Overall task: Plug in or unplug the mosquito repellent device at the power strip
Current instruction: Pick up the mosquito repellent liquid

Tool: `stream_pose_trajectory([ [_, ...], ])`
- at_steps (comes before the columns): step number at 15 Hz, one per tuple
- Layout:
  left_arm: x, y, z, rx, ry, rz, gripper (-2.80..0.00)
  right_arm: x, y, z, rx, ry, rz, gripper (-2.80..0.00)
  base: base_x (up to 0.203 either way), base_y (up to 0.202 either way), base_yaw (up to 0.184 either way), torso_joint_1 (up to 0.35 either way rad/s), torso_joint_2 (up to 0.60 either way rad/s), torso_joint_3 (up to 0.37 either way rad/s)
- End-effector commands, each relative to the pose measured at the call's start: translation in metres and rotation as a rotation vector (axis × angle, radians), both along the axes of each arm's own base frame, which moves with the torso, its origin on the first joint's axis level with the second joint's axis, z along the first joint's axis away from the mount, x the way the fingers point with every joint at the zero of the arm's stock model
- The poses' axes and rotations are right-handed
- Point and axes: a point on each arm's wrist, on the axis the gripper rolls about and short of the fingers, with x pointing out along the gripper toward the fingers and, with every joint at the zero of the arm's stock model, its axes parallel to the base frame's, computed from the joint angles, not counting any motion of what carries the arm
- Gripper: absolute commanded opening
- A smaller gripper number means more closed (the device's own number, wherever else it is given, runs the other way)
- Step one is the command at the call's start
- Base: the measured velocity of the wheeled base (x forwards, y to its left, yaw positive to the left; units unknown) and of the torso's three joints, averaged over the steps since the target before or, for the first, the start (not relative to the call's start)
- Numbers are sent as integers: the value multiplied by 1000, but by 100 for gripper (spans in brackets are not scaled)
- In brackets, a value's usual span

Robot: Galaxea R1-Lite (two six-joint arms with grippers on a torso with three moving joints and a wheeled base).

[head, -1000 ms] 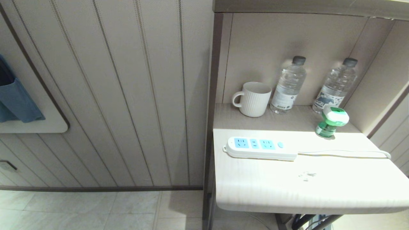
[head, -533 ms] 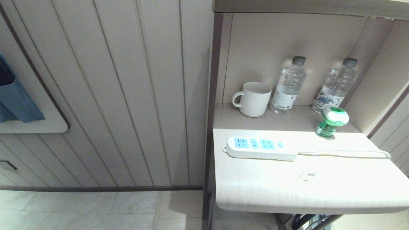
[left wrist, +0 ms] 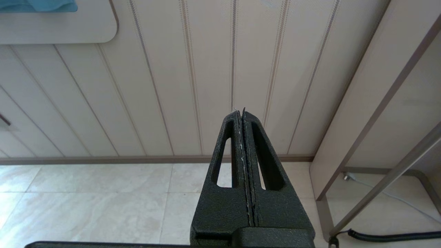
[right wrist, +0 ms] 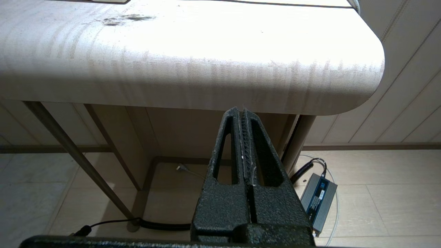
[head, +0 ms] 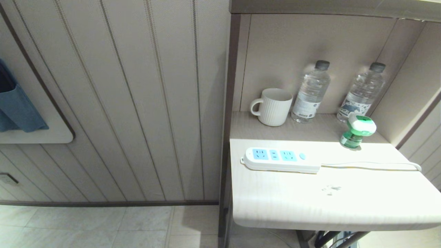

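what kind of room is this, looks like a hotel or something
Probably a hotel or guest room, though that is a guess. A built-in desk in a paneled nook holds a white mug, two water bottles, a power strip and a mosquito repellent device; the floor is tiled.

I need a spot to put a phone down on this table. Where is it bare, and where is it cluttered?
Bare: the table front, between the power strip with its cord and the near edge, apart from a small smudge. Crowded: the back shelf, with mug, two water bottles and the mosquito repellent device.
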Motion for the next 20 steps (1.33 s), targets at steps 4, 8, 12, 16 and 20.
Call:
stream_pose_trajectory([
  [4, 0, 0, 0, 1, 1, 0, -280, 1, 0, 0, 4, 10, -1, -280, 0, 0, 0, 0, 0, 0],
  [8, 0, 0, 0, 0, 1, 1, -280, 1, 0, 0, 4, 11, -1, -280, 0, 0, 0, 0, 0, 0],
  [12, 0, 0, 0, 0, 1, 0, -280, 14, 0, 3, -1, 179, -1, -280, 0, 0, 0, 0, 0, 0],
  [16, 0, 0, 0, 1, 1, 0, -280, 47, -1, 48, -18, -2, -18, -280, 0, 0, 0, 0, 0, 0],
  [20, 0, 0, 0, 0, 1, 0, -280, 82, -3, 105, -113, -364, -88, -280, 0, 0, 0, 0, 0, 0],
])
